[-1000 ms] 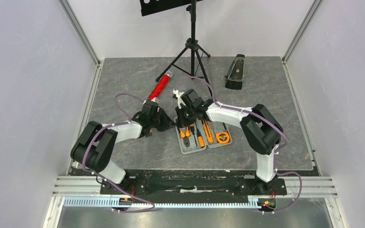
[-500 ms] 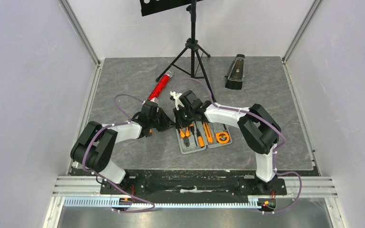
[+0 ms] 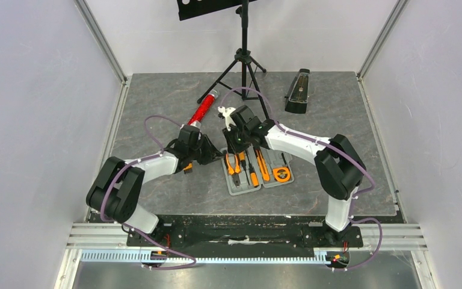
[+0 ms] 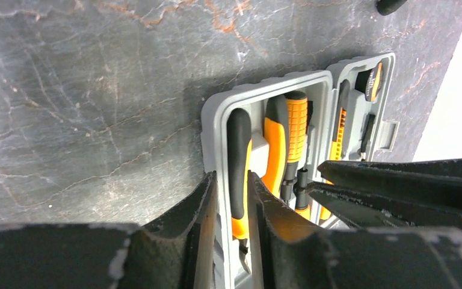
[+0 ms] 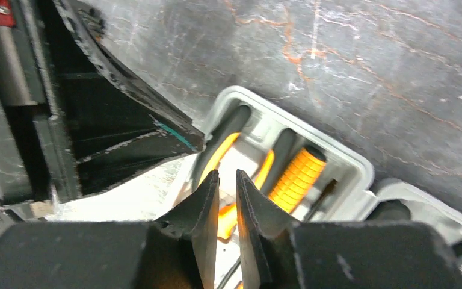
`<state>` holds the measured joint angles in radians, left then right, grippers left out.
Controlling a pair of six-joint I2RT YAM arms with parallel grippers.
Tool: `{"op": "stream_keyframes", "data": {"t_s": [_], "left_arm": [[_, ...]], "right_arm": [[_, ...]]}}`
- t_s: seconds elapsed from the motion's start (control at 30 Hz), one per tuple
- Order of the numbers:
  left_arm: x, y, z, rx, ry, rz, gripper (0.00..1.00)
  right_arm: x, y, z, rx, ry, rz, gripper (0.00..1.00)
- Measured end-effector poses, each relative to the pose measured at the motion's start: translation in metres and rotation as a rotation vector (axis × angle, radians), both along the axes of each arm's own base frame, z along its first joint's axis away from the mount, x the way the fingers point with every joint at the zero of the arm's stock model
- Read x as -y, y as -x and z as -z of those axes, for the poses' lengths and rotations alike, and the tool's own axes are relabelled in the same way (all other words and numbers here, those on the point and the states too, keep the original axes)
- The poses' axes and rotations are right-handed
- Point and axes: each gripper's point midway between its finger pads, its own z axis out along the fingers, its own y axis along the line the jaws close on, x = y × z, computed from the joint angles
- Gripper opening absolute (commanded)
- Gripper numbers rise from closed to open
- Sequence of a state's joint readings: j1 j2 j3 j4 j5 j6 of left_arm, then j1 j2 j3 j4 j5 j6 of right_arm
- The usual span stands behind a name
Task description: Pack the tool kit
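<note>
The grey tool kit case [image 3: 244, 184] lies open flat at the middle of the mat. It holds orange-and-black pliers [image 3: 233, 164], a screwdriver [image 3: 252, 173], a knife [image 3: 263, 166] and a round tape measure [image 3: 283, 174]. My left gripper [image 4: 231, 177] is at the case's left wall [image 4: 213, 120], narrowly open. One finger is outside the rim and the other is over the pliers' black handle [image 4: 239, 144]. My right gripper [image 5: 227, 174] hovers above the pliers [image 5: 228, 129] at the case's far left corner. Its jaws are slightly apart with nothing between them.
A red glittery cylinder [image 3: 203, 110] lies just behind the left gripper. A music stand's tripod [image 3: 243, 60] stands at the back centre, and a black metronome [image 3: 298, 90] at the back right. White walls close in both sides.
The right gripper has drawn back from the case towards the far side and risen a little. Both pairs of jaws have parted slightly. The left arm has hardly moved.
</note>
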<state>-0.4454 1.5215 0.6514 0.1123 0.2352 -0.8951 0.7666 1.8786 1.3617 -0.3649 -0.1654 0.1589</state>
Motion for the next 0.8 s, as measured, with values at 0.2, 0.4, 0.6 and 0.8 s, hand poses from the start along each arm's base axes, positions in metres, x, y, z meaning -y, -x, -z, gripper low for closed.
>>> {"op": "stream_keyframes", "data": {"t_s": [0.2, 0.4, 0.6, 0.8], "left_arm": [[-0.001, -0.006, -0.008, 0.032, -0.032, 0.019, 0.37], [-0.007, -0.004, -0.005, 0.025, -0.066, 0.02, 0.38], [-0.002, -0.003, -0.008, 0.035, -0.073, 0.038, 0.41], [0.01, -0.005, -0.011, 0.05, -0.081, 0.071, 0.44]], "right_arm": [[0.019, -0.001, 0.008, -0.001, 0.04, 0.034, 0.21], [0.016, 0.008, 0.014, -0.019, 0.055, 0.017, 0.23], [0.006, 0.015, 0.024, -0.031, 0.072, 0.002, 0.26], [0.014, 0.008, 0.027, -0.002, 0.116, 0.042, 0.22]]}}
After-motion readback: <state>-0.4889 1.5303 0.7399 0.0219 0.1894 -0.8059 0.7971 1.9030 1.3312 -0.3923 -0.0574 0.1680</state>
